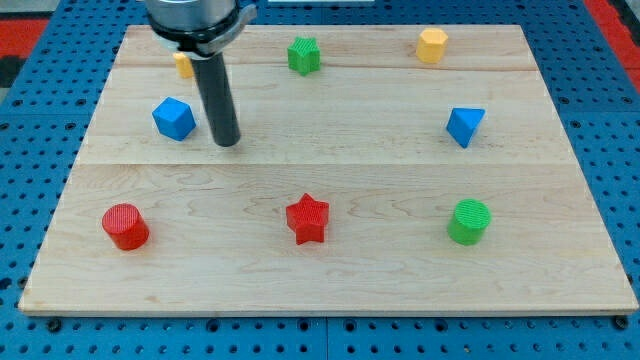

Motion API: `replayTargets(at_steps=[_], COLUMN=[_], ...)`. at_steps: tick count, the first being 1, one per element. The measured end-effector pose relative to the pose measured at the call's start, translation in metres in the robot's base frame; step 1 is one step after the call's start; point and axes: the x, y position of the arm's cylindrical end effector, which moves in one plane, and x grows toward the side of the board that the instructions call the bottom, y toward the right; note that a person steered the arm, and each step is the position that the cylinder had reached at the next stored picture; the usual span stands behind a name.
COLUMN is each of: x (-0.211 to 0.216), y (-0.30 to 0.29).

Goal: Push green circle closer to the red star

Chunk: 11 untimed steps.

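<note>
Board: pale wooden table top (pixel 330 280) of jointed planks, resting on a blue perforated surface (pixel 30 150); eight small blocks are scattered over it.
Red circle (pixel 125 226): short ribbed cylinder near the view's bottom-left corner, well apart from every other block.
Blue cube (pixel 173 118): on the view's left, upper half of the board, just beside the rod on its left side without touching it.
Yellow block (pixel 183 65): near the view's top left, largely hidden behind the rod's housing, so its shape cannot be made out.
Rod: straight dark shaft descending from a grey housing at the view's top; it carries no gripper, so nothing is grasped or released here.
My tip (pixel 228 143): on the board just to the right of the blue cube, touching no block, and well apart from both task blocks.
Green star (pixel 304 55): near the view's top edge, a little left of centre.
Red star (pixel 307 218): lower middle of the board, below the green star.
Yellow hexagon-like block (pixel 432 45): near the view's top right.
Blue triangular block (pixel 464 126): right side, between the yellow block above and the green circle below.
Green circle (pixel 469 221): ribbed cylinder at the lower right, level with the red star and well apart from it on its right.
</note>
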Motion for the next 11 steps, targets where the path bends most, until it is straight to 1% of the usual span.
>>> replayTargets(at_steps=[1, 2, 3, 4, 5, 6, 7, 8, 9, 10, 11], x=[0.02, 0.074, 0.075, 0.105, 0.132, 0.123, 0.099, 0.081, 0.094, 0.094, 0.108], y=[0.092, 0.158, 0.265, 0.298, 0.264, 0.191, 0.214, 0.182, 0.13, 0.16, 0.198])
